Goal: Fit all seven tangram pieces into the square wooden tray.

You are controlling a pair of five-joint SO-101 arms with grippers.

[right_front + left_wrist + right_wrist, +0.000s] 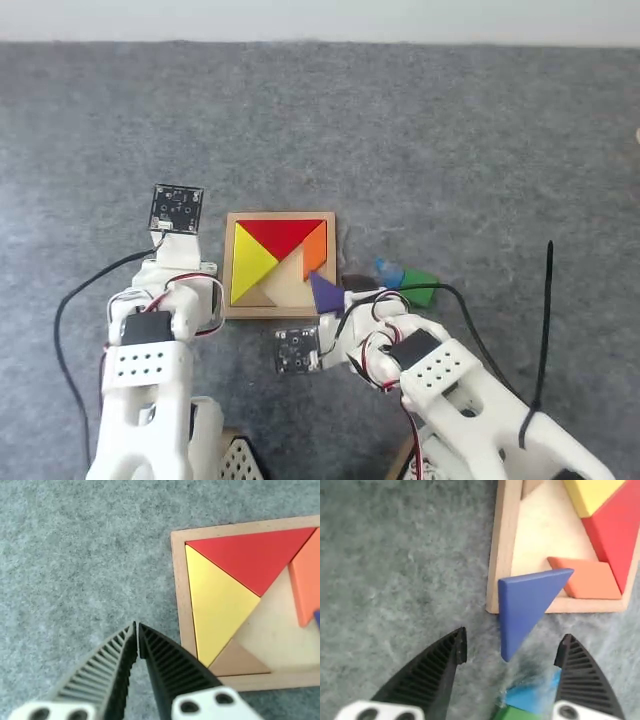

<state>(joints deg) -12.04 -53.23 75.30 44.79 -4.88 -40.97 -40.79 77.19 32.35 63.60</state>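
Roughly midway across the grey bench (pixel 450 130), nearer its near edge than its far edge, sits the square wooden tray (pixel 227 265). Inside it lie a red triangle (pixel 282 236) along the far side, a yellow triangle (pixel 250 265) along the left side, an orange piece (pixel 316 250) against the right side and a tan piece (pixel 258 297) at the near left corner. A blue triangle (pixel 525 600) lies across the rim at the tray's near right corner, one tip inside by the orange piece, the other out over the bench. That outer tip points between the widely spread fingers of the right end effector (pixel 512 642), untouched. A light blue piece (pixel 388 270) and a green piece (pixel 420 287) lie on the bench just right of the tray. The left end effector (pixel 136 628), fingers pressed together on nothing, sits over the bench just beside the tray's left side.
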